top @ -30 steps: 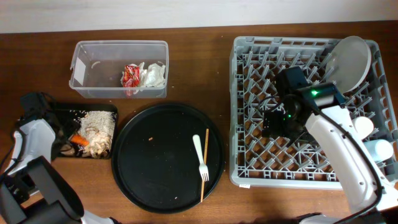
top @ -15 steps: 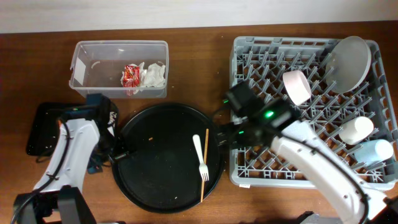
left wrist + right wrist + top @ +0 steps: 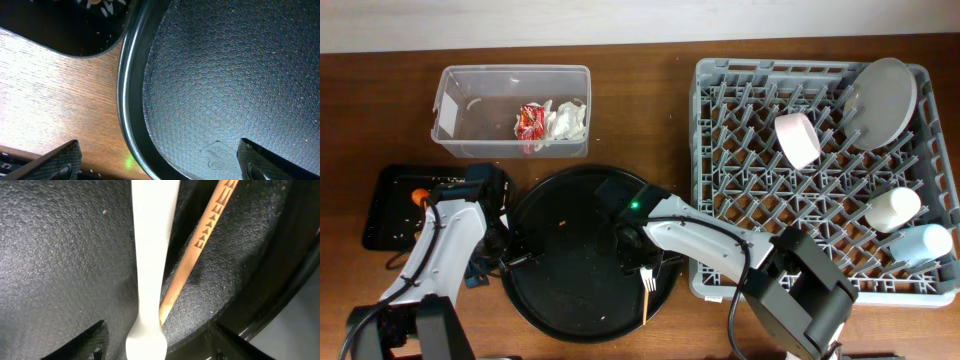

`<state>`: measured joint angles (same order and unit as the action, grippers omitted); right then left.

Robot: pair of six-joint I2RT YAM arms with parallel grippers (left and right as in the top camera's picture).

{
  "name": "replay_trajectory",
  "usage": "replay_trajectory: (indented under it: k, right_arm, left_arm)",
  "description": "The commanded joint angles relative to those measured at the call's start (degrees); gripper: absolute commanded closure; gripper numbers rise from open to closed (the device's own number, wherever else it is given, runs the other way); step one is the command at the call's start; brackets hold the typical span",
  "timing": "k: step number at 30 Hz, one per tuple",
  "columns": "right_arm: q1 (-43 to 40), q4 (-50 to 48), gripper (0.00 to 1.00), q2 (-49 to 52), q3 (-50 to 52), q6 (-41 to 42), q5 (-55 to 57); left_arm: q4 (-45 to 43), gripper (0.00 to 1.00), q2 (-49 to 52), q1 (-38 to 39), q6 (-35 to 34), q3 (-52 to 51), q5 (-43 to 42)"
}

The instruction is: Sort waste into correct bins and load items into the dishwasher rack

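Sorting looks mostly done. The clear tub holds the red-and-white wrapper and the white tissue. The shallow black tray has the orange carrot and pale crumbs in it. The small brown lump can't be made out.

The grey rack is already loaded. The white plate stands at its far right corner and the small white bowl is tipped on the pegs. The white cup and pale blue cup sit along the right edge.

Left to load are the white fork and the chopstick, which lie touching on the large round black tray. A few specks sit on that tray too.

The right claw is low over the fork handle. Its jaws are spread, one either side of the handle, and it has nothing in its grip yet. It looks set for a fork pick, and the chopstick lying against the handle could get caught in the pinch.

The left claw is spread wide and empty. It hangs over the round tray's near-left rim, where the wooden surface shows beside it.
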<state>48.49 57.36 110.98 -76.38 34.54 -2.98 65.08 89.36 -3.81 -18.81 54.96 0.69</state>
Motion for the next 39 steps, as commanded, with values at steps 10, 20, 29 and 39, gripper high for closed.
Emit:
replay_trajectory:
  k: [10, 20, 29, 39]
  right_arm:
    - [0.31, -0.79, 0.60, 0.28, 5.07, 0.24, -1.33]
    - [0.24, 3.39, 0.82, -1.77, 1.81, 0.22, 2.27]
    - [0.24, 5.03, 0.96, -1.79, -1.66, 0.22, 2.58]
    - [0.11, 10.10, 0.96, -5.64, -10.80, -0.04, 7.82]
  left_arm:
    - [-0.57, 0.01, -0.26, 0.17, 0.92, -0.50, 0.61]
    - [-0.57, 0.01, -0.26, 0.17, 0.92, -0.50, 0.59]
    - [-0.55, 0.01, -0.26, 0.17, 0.90, -0.50, 0.59]
    - [-1.25, 0.01, -0.26, 0.17, 0.90, -0.50, 0.61]
